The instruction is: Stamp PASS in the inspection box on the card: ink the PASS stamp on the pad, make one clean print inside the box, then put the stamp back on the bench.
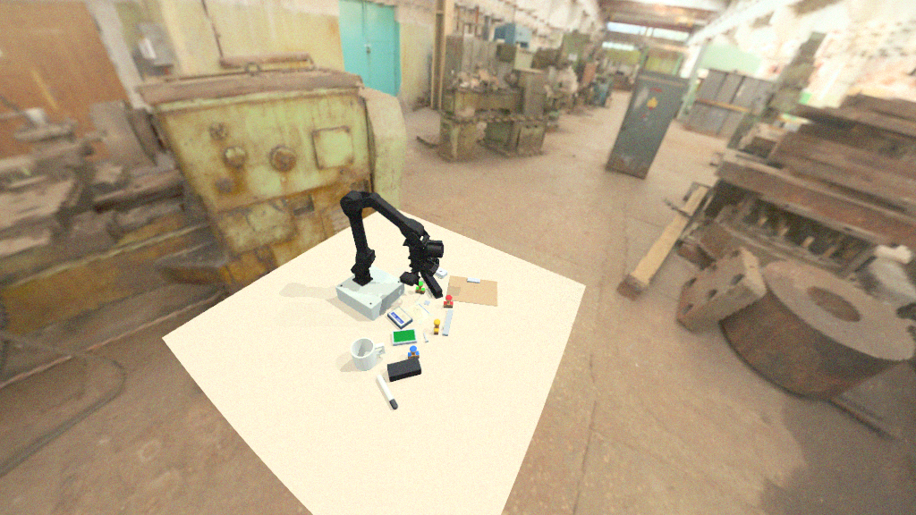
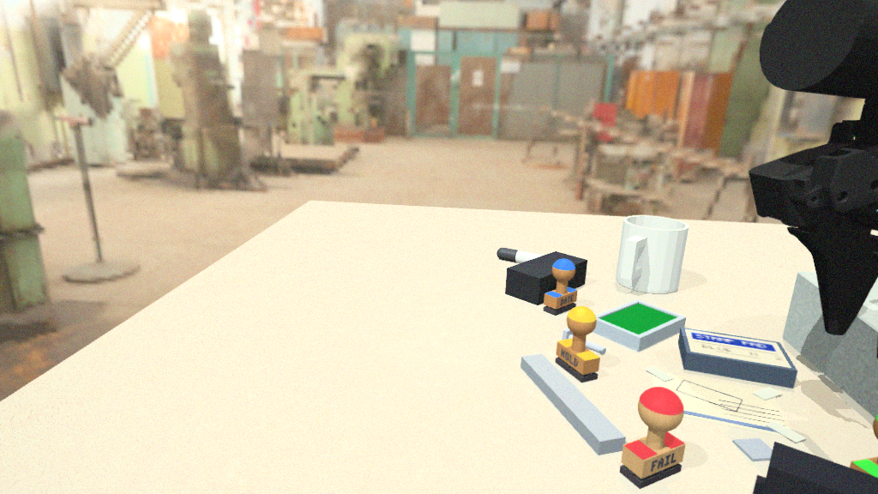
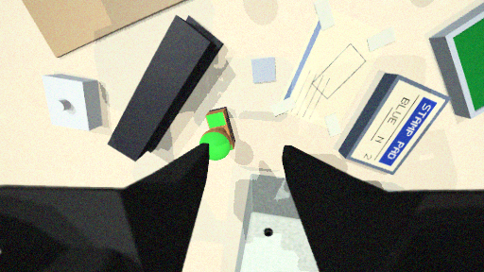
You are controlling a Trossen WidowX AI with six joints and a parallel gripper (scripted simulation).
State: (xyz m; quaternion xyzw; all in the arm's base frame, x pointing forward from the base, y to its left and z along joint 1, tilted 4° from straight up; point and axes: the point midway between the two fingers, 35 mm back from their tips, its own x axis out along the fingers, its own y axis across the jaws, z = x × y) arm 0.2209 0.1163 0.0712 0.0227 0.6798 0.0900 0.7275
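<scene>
The green-knobbed PASS stamp (image 1: 420, 287) (image 2: 867, 466) (image 3: 216, 145) stands upright on the bench. My gripper (image 1: 425, 286) (image 3: 246, 151) is partly open and empty above it; in the wrist view the left fingertip overlaps the knob's edge, and the stamp is off-centre to the left. Whether they touch cannot be told. In the exterior view one finger shows clearly. The open green ink pad (image 1: 403, 336) (image 2: 638, 317) (image 3: 475, 61) lies beyond the closed blue stamp pad (image 1: 399, 317) (image 2: 736, 361) (image 3: 396, 127). The card (image 2: 700, 404) (image 3: 331, 51) lies taped down, with no print visible in its outlined box.
A black block (image 3: 165, 87) stands close beside the PASS stamp. The red FAIL stamp (image 1: 448, 301) (image 2: 657, 436), yellow HOLD stamp (image 1: 436, 326) (image 2: 579, 344) and blue stamp (image 1: 413, 352) (image 2: 562, 286) stand farther off. A grey bar (image 2: 570, 402), mug (image 1: 364, 354) (image 2: 652, 255) and clipboard (image 1: 483, 293) are also around.
</scene>
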